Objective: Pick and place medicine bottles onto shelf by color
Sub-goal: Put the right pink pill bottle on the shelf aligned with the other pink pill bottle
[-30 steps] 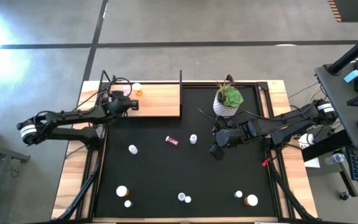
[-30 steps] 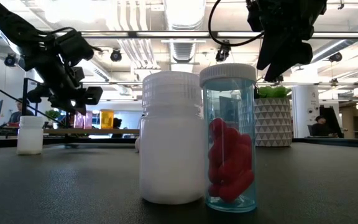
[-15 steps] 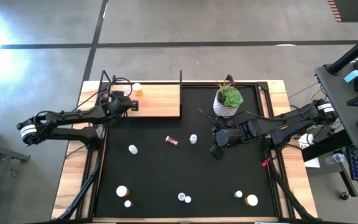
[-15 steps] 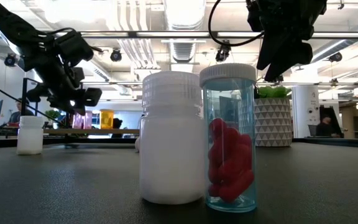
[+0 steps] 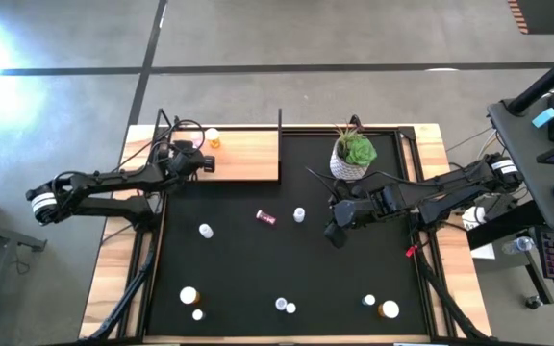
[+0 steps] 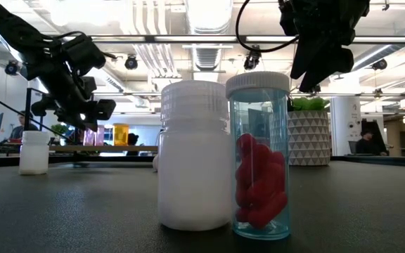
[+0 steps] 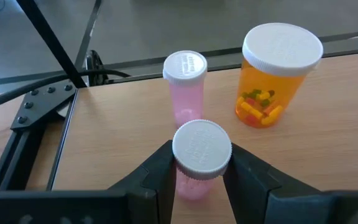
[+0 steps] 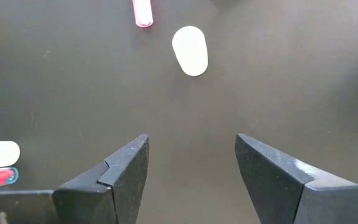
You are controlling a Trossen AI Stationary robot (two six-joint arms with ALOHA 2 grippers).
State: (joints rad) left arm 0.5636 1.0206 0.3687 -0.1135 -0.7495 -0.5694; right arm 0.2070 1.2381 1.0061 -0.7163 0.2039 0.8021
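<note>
The shelf (image 7: 135, 124) was smooth pale wood, the mat (image 6: 83, 211) matt black and finely grained, the bottles (image 7: 272, 74) translucent glossy plastic with white ribbed caps.

The left gripper (image 5: 203, 161) sits at upper left of the high view, fingers (image 7: 159, 169) clamped. The right gripper (image 5: 333, 234), right of centre, has fingers (image 8: 120, 168) spread wide.

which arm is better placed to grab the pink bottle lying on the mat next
Right. Its end effector hangs open above the mat, close to the lying pink bottle. The left end effector is over the shelf, shut on another pink bottle.
</note>
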